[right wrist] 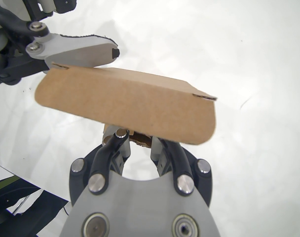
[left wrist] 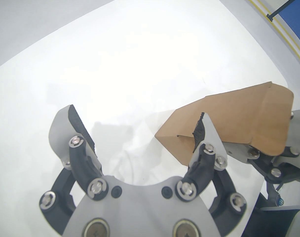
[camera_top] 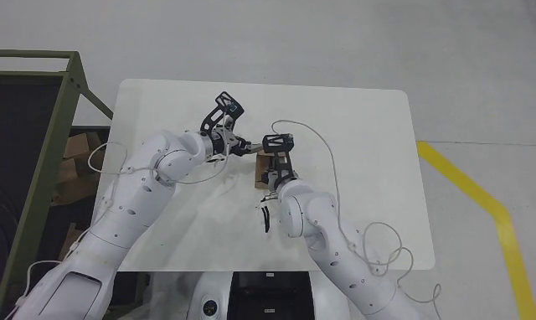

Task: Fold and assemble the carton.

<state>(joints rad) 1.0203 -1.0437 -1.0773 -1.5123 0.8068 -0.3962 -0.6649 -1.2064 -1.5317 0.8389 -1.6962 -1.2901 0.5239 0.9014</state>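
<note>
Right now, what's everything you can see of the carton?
The carton is brown corrugated cardboard, partly folded: a flat panel with a round-cornered flap bent along a crease, slits at the fold ends. It is over the middle of the white table. The right gripper clamps it under the flap; one finger of the open left gripper lies against its edge.

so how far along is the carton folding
Early to midway. Done: the carton has one panel creased over. In hand: the right gripper is shut on it over the table; the left gripper is open, one finger against the carton's side. Left: it isn't a closed box yet, so probably the remaining folds and tucking.
</note>
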